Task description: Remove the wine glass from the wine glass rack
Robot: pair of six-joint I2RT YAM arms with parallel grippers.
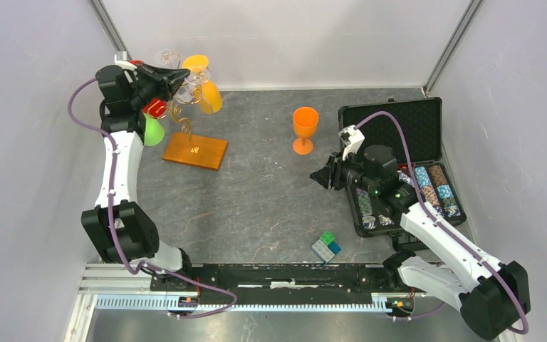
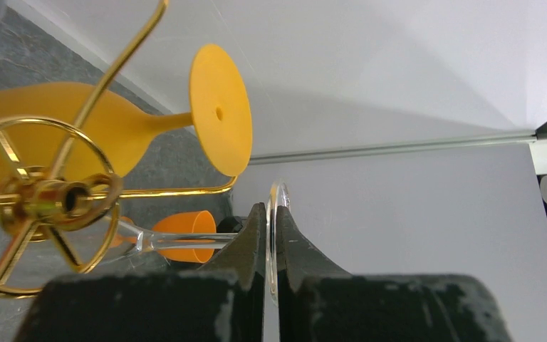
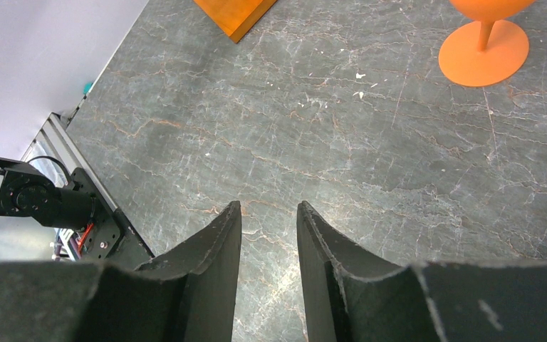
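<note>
The left gripper (image 2: 271, 214) is squeezed tight on the round foot of the clear wine glass (image 2: 171, 242). The glass is up among the curly arms of the gold wine glass rack (image 1: 185, 121), near the far left corner of the table (image 3: 370, 142). The right gripper (image 3: 269, 214) is partly open and holds nothing, well above the table near its middle

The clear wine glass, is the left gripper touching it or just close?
Touching. The left wrist view shows the left gripper shut on the clear wine glass, with the glass's round foot pinched edge-on between the jaws and no gap.
</note>
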